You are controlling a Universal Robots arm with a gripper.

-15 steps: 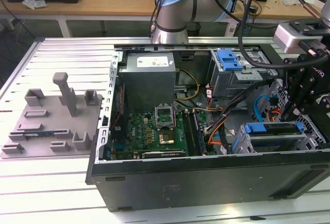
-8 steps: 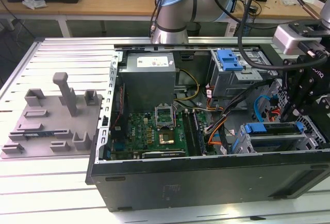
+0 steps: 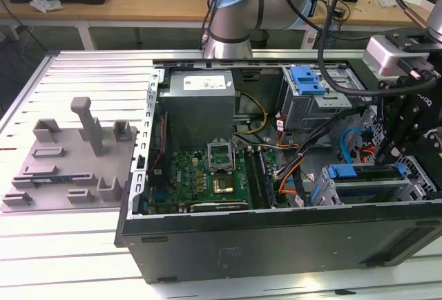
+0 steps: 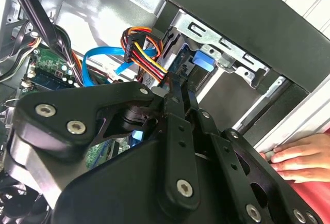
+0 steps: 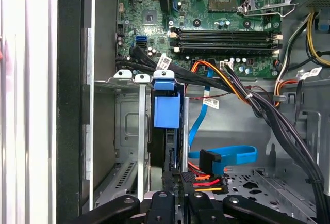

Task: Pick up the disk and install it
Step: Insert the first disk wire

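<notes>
Black end effector (image 5: 175,180) crowds the drive cage (image 3: 366,191), lower right of the exterior view; its grip cannot be told. Disk (image 5: 166,111) sits slotted inside, cables (image 5: 206,175) just beside.

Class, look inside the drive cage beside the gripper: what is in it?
The disk, in its blue carrier, stands in the cage. The gripper covers its near end, so its seating cannot be seen.

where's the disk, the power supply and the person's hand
the disk (image 5: 166,113): first wrist view, on its blue carrier tab
the power supply (image 3: 199,113): exterior view, on its grey metal face
the hand (image 4: 303,157): second wrist view, on the fingers
</notes>
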